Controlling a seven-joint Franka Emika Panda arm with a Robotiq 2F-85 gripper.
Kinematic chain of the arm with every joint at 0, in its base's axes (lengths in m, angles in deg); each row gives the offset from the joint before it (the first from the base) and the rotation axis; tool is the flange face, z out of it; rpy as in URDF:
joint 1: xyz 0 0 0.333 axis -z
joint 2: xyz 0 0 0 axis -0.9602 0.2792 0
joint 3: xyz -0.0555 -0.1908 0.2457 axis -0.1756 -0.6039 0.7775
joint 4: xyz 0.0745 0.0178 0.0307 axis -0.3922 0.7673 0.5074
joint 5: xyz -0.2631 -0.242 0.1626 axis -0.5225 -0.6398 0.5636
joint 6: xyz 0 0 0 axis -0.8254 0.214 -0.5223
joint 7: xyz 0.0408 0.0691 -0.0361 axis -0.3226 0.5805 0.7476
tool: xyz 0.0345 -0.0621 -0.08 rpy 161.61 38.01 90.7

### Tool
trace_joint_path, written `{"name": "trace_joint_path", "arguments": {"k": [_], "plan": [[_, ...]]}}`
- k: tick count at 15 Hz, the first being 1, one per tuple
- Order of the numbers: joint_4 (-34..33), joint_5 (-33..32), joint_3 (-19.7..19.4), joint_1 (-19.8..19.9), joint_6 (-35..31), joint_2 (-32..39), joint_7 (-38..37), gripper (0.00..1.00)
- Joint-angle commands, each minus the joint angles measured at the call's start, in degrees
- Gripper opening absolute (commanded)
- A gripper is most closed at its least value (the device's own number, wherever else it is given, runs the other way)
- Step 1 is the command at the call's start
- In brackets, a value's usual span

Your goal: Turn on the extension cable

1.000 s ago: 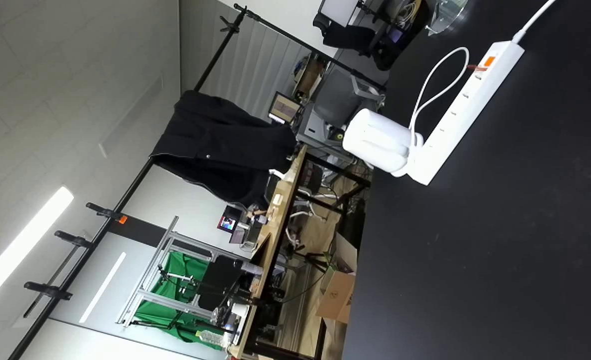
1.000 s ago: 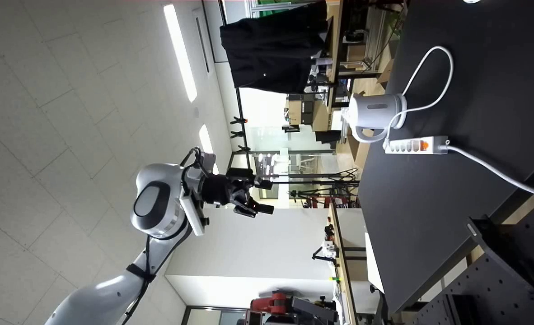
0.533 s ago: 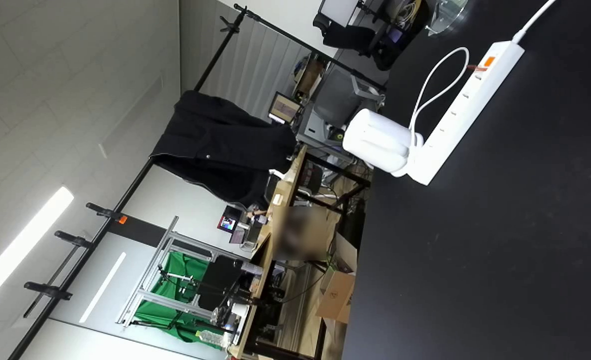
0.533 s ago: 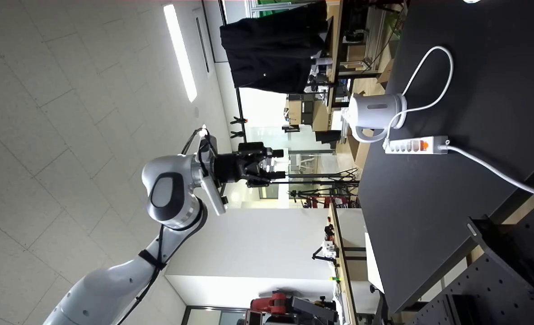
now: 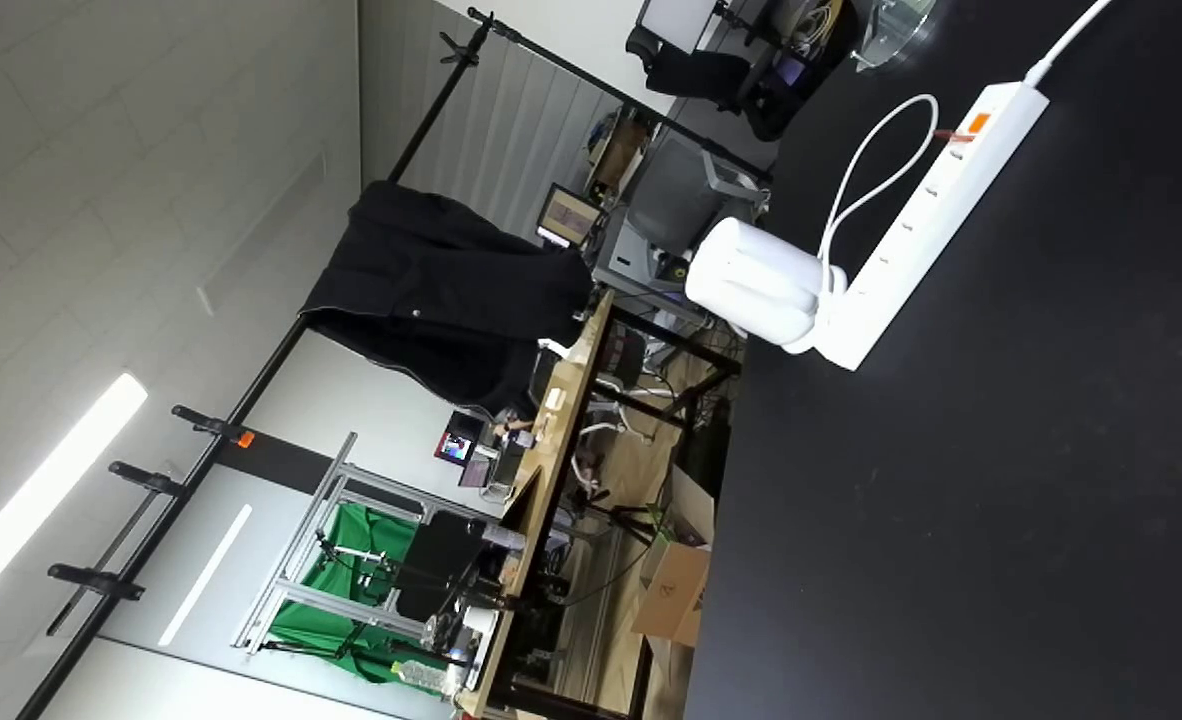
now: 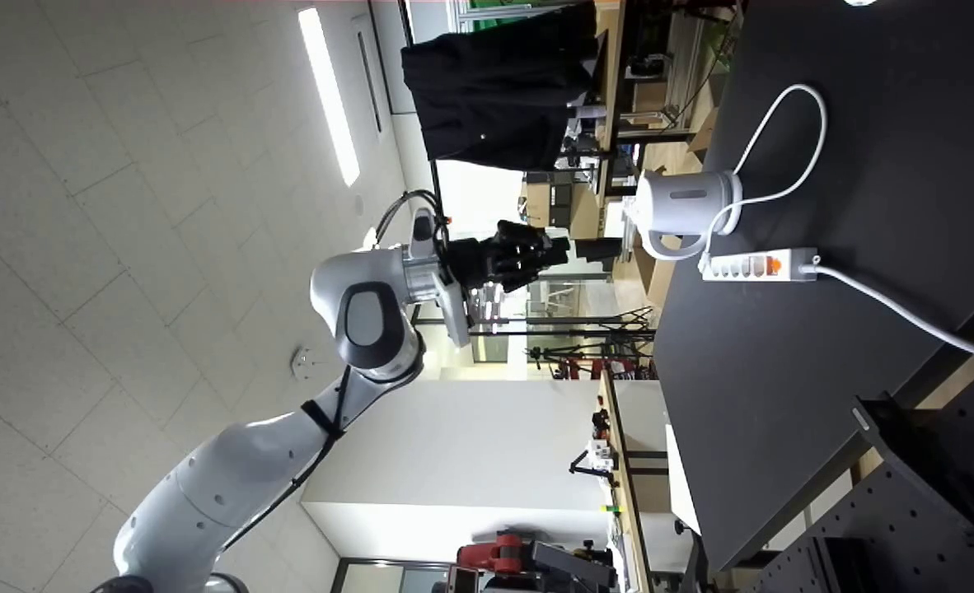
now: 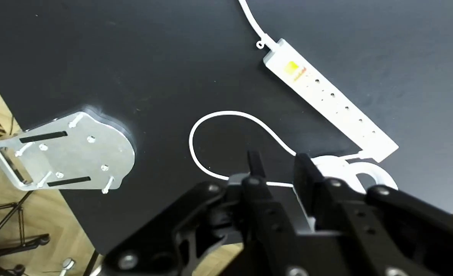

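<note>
kettle (image 6: pixel 689 212): upright, inside hidden | extension cable (image 7: pixel 330 100): plug (image 7: pixel 366 154) at one end | gripper (image 7: pixel 278 156): narrow gap

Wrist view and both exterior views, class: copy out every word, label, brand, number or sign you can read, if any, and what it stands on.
None can be read.
Extension cable: reddish mark beside the switch, too blurred.
Cardboard box, in an exterior view: dark mark, too small.
Background screens, same view: contents too small.
</note>
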Motion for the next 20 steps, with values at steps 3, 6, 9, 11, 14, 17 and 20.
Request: {"name": "trace_joint_path", "arguments": {"k": [3, 6, 9, 11, 14, 17, 20], "plan": [[-2.20, 0.98, 1.61, 0.83, 0.64, 4.00, -0.31, 0.09], [-3.02, 1.01, 1.74, 0.89, 0.85, 4.88, -0.39, 0.05], [-3.22, 1.03, 1.74, 0.89, 0.95, 4.88, -0.39, 0.05], [-3.22, 1.03, 1.74, 0.89, 0.96, 4.88, -0.39, 0.05], [-3.13, 1.92, 2.28, 0.66, -2.51, 7.73, -3.26, 0.00], [-3.38, 4.46, 3.23, 0.52, -8.95, 13.42, -8.34, 0.00], [-4.66, 5.93, 4.36, 0.33, -15.54, 20.86, -15.01, 0.00]]}}
